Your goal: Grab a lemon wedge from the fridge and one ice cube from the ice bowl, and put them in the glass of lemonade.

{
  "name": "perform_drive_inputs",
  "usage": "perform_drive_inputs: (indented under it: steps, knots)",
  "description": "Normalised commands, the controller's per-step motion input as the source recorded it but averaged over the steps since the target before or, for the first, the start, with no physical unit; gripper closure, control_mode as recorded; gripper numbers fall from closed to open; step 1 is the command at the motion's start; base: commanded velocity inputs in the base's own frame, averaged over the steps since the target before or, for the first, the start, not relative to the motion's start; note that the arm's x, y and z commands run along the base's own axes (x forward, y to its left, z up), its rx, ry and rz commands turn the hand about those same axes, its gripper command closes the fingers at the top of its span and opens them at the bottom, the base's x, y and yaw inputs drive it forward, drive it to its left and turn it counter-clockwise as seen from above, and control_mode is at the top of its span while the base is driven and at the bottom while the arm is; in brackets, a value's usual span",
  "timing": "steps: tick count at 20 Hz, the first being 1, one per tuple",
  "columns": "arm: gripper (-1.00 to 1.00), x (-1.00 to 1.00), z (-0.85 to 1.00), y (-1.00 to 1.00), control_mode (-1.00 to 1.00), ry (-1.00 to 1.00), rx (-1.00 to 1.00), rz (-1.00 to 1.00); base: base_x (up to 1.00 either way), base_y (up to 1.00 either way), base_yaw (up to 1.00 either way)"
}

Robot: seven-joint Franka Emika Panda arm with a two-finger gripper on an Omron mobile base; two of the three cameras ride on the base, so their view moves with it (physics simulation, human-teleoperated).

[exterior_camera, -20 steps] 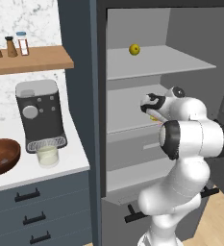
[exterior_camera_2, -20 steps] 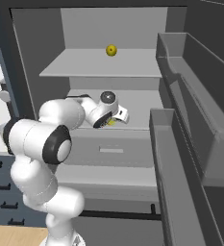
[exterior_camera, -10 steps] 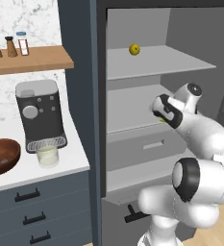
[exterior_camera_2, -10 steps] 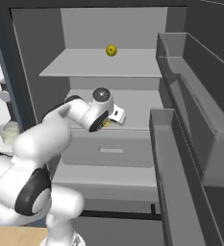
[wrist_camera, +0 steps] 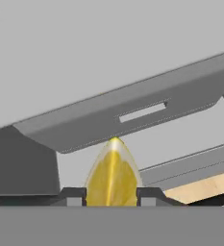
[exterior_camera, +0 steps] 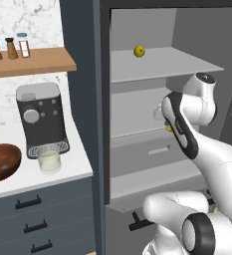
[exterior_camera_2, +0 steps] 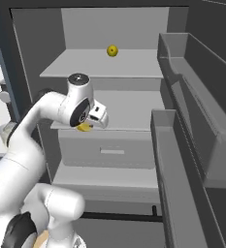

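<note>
Now, grip: your gripper (wrist_camera: 111, 192) is clamped on the lemon wedge (wrist_camera: 112, 170); both dark tips press its yellow flanks, and its point sticks out ahead of them.
Wedge position: between the tips, just off the front edge of the middle shelf (exterior_camera_2: 134, 109) of the fridge (exterior_camera_2: 192, 126), above the drawer (exterior_camera_2: 109, 150). From the right base camera it shows as a yellow sliver tucked under the hand.
Step in hand: by my reading, carrying the wedge out of the fridge toward the counter.
How to do it well: hold the squeeze steady, since the piece is small and could slip. Back straight out before swinging, and watch the door bins (exterior_camera_2: 182, 160) beside the arm.
Next stop: the glass of lemonade (exterior_camera: 49, 162) stands on the counter (exterior_camera: 72, 172), in front of the coffee machine (exterior_camera: 40, 117), well apart from the gripper.
Further left: the ice bowl (exterior_camera: 0, 162) sits near the glass.
Farthest: a whole lemon (exterior_camera: 139, 51) rests on the top shelf; leave it.
</note>
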Motion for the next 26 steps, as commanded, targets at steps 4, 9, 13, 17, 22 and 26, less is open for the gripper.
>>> perform_drive_inputs:
  steps: [4, 9, 13, 17, 22, 26]
  knots:
    - [1.0, -0.85, 0.06, 0.64, -1.0, 0.05, -0.02, 0.07, 0.0, 0.0, 0.0]
    - [1.0, -0.58, 0.0, 0.5, -1.0, 0.0, 0.0, 0.07, 0.0, 0.0, 0.0]
    - [1.0, -0.52, 0.0, 0.14, -1.0, 0.0, 0.0, 0.02, 0.0, 0.0, 0.0]
    - [1.0, -0.31, 0.0, 0.01, -1.0, -0.01, 0.0, 0.0, 0.0, 0.0, 0.0]
    - [1.0, -0.01, 0.0, 0.0, -1.0, 0.0, 0.0, 0.0, 0.0, 0.0, 0.0]
    - [1.0, -0.12, 0.0, 0.0, -1.0, 0.0, 0.0, 0.0, 0.0, 0.0, 0.0]
